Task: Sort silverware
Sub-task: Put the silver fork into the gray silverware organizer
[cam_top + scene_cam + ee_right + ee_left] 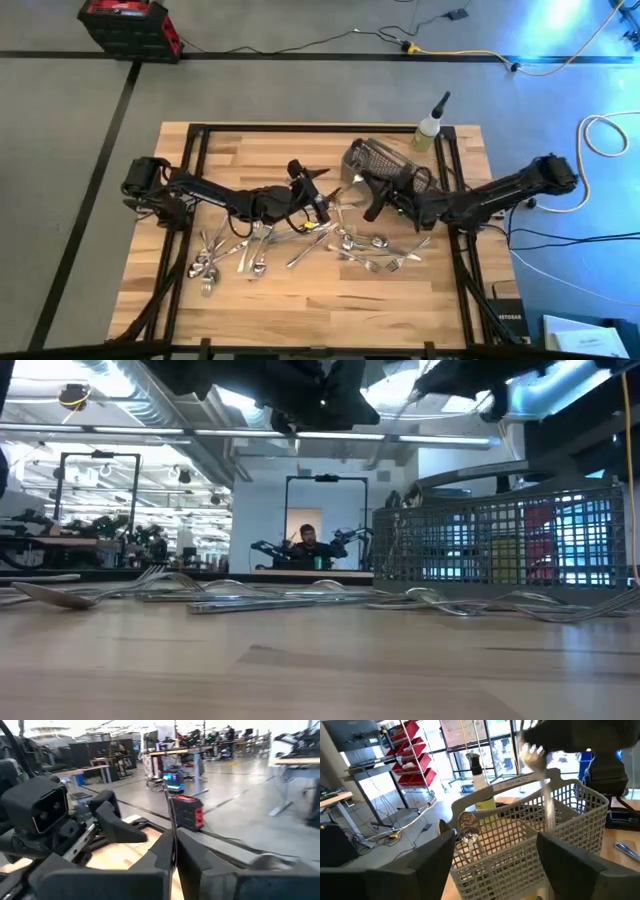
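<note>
- Lying scattered across the middle of the wooden tabletop (300, 300), the silverware (300, 245) forms a loose spread of forks and spoons, with one bunch toward the left front and another toward the right front
- The gray mesh basket (385, 165) sits at the back of the tabletop, right of centre, with a handle arching over it; a spoon bowl (468, 822) shows at its near wall in the left wrist view
- A yellow bottle with a dark nozzle (430, 130) stands just beside the basket, at the back right corner
- The left end effector (312, 190) is raised above the centre of the tabletop, near the basket's left end; its fingers (427, 862) are spread apart with nothing between them, and the basket fills the gap in its wrist view
- The right end effector (368, 200) is just in front of the basket; its fingers (160, 855) are pressed together on a thin metal utensil handle (171, 817) that sticks up between them, so it pinches one piece of silverware, though which kind I cannot tell
- In the low view the silverware lies flat in a row across the tabletop, with the basket standing behind it at the right
- A person (306, 545) sits far back in the room beyond the tabletop
- A red and black case (128, 25) rests on the floor off the back left corner
</note>
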You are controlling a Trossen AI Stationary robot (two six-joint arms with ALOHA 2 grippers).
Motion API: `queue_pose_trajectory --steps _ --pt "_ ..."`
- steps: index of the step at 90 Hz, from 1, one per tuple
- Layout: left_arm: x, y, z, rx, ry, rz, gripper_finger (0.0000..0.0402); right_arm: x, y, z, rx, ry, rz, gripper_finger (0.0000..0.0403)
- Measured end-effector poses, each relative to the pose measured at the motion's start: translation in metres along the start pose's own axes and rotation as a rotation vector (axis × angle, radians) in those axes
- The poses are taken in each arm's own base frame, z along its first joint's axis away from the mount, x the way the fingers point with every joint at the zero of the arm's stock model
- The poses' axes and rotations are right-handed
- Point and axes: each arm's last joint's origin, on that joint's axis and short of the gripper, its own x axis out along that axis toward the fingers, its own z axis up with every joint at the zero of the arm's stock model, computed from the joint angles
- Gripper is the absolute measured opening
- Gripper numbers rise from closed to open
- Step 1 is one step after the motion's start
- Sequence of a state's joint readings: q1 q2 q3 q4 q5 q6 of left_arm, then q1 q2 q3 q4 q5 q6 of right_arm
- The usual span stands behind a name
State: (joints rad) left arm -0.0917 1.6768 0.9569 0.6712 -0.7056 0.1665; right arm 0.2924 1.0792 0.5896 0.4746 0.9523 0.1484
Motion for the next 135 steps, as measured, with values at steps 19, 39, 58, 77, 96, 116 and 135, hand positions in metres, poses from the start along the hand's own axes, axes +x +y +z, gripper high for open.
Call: queue_pose_trajectory --steps 19,39,58,77,96,116,135 --pt "-0.001 -0.003 -0.001 -0.013 0.013 -0.037 0.0267 -0.039 -0.016 0.013 -0.064 0.03 -0.089 0.0" --pt "-0.002 -0.004 -0.01 -0.002 0.086 -0.047 0.0267 -0.074 -0.035 0.015 -0.049 0.064 -0.058 0.0" --pt "-0.002 -0.004 -0.012 -0.005 0.099 -0.047 0.0267 -0.089 -0.049 0.016 -0.095 0.086 0.0 0.0" --pt "-0.002 -0.004 -0.012 -0.004 0.101 -0.047 0.0267 -0.093 -0.065 0.013 -0.135 0.134 0.032 0.0" --pt "-0.002 -0.004 -0.012 -0.002 0.103 -0.047 0.0267 -0.1 -0.086 0.009 -0.144 0.235 0.133 0.0" --pt "-0.002 -0.003 -0.012 0.001 0.103 -0.038 0.0267 -0.109 -0.105 0.036 -0.072 0.301 0.256 0.0" --pt "-0.002 -0.003 -0.012 0.002 0.104 -0.034 0.0267 -0.115 -0.119 0.058 -0.159 0.355 0.322 0.0"
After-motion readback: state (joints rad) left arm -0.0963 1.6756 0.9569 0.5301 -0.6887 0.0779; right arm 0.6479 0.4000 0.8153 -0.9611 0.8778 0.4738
